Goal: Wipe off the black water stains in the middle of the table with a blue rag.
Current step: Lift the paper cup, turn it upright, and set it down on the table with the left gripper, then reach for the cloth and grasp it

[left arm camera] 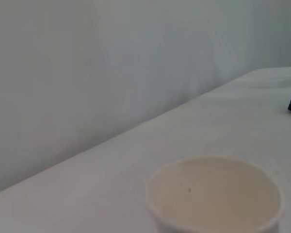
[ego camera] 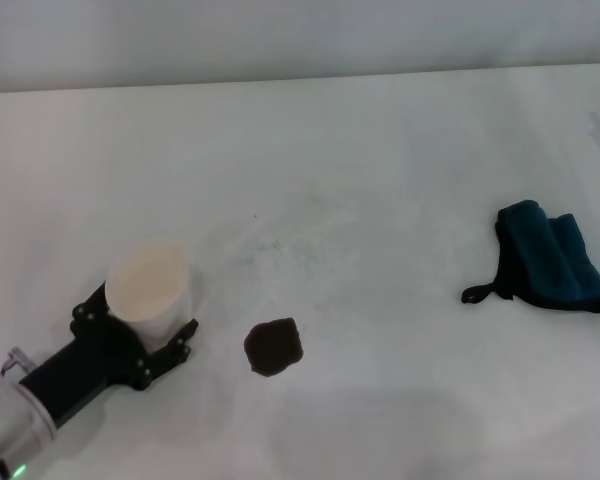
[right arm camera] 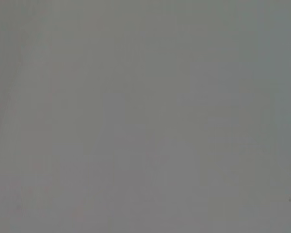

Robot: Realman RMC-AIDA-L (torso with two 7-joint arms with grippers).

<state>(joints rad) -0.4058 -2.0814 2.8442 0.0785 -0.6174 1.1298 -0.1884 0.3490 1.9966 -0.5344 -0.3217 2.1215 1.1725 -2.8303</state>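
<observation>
While the left gripper is sitting at the near left of the table, its black fingers are opening around a cream paper cup and releasing it, with the cup standing upright and its mouth facing up. The left wrist view is looking right down into that same cup, and it's looking empty inside apart from a tiny speck. Just to the right of the cup, a bit apart from it, the black water stains are sitting as one dark ragged blot on the white surface. The blue rag is lying folded well off to the right, nowhere near the blot, with its thin black loop poking out toward the blot side. The right gripper isn't showing up anywhere, and its wrist view is showing only flat grey.
</observation>
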